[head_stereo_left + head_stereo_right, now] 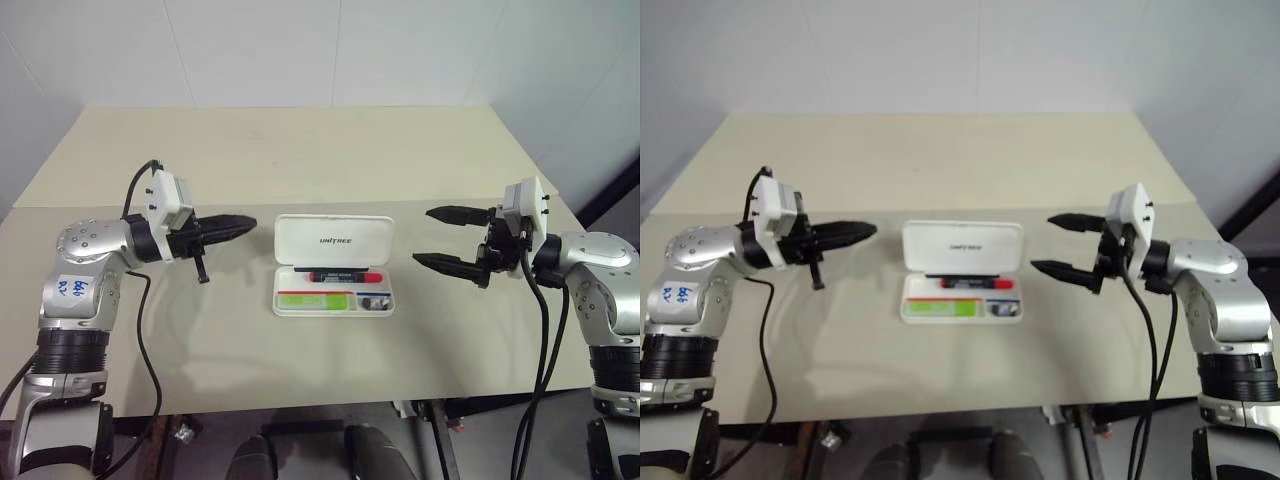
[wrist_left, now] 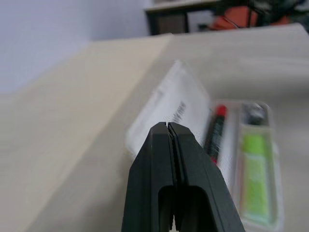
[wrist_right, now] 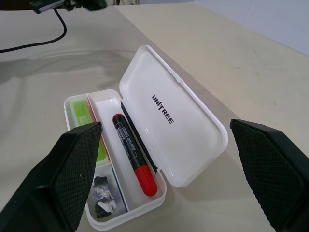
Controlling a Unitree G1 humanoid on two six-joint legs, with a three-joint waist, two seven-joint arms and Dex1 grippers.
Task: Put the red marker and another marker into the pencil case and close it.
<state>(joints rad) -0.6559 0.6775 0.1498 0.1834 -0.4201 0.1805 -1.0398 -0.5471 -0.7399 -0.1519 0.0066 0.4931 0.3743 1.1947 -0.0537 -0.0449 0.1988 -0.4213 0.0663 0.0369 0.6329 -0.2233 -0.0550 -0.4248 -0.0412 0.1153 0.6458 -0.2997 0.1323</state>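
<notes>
Pencil case [image 1: 334, 265] sits open mid-bench [image 1: 300, 150], lid raised on the far side, long axis left-right. Red marker [image 1: 345, 275] lies in the far tray compartment, green marker [image 1: 312, 299] in the near one. Left claw [image 1: 245, 222], fingers pressed together, hovers just left of the lid; right claw [image 1: 440, 238], jaws wide apart, stands slightly farther off. Closing remains; the left looks nearer.
</notes>
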